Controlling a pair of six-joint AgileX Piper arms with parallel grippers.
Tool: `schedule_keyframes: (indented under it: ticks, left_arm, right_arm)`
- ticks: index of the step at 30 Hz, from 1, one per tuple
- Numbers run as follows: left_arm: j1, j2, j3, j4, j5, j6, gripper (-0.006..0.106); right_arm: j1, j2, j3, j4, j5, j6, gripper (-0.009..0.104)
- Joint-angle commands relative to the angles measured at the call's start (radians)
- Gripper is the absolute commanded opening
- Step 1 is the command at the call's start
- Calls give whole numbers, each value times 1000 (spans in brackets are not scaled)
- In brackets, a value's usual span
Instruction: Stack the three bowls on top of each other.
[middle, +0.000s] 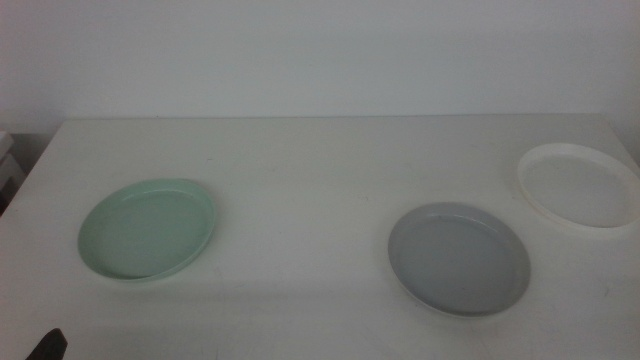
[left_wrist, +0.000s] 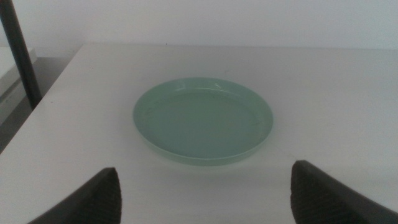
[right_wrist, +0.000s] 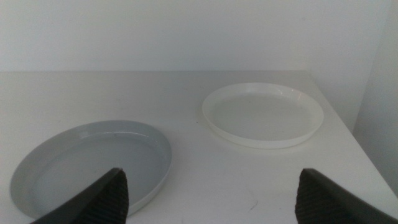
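The three bowls lie apart on the white table (middle: 300, 180). The mint green bowl (middle: 148, 228) sits at the left and shows ahead of the jaws in the left wrist view (left_wrist: 203, 119). The grey bowl (middle: 458, 258) sits right of centre; the right wrist view shows it (right_wrist: 90, 163). The white bowl (middle: 581, 187) lies at the far right, also in the right wrist view (right_wrist: 263, 114). My left gripper (left_wrist: 205, 205) is open and empty, short of the green bowl; a dark tip of it (middle: 47, 345) shows at the bottom left. My right gripper (right_wrist: 214, 205) is open and empty, out of the middle view.
A dark post (left_wrist: 18, 53) stands off the table's left edge. The white bowl lies close to the table's right edge (right_wrist: 348, 137). A pale wall rises behind the table.
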Motion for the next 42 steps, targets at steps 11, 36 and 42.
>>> schedule_keyframes:
  ticks: [11,36,42]
  left_arm:
    - [0,-10,-4,-10,-69,-8,97]
    - [0,-10,-4,-10,-69,-8,97]
    - [0,-10,-4,-10,-69,-8,97]
  right_arm:
    - [-7,299,-374,-27,58,31,94]
    - [39,1145,-1024,209,588,35,94]
    - [45,1291,-1049,200,617,27,94]
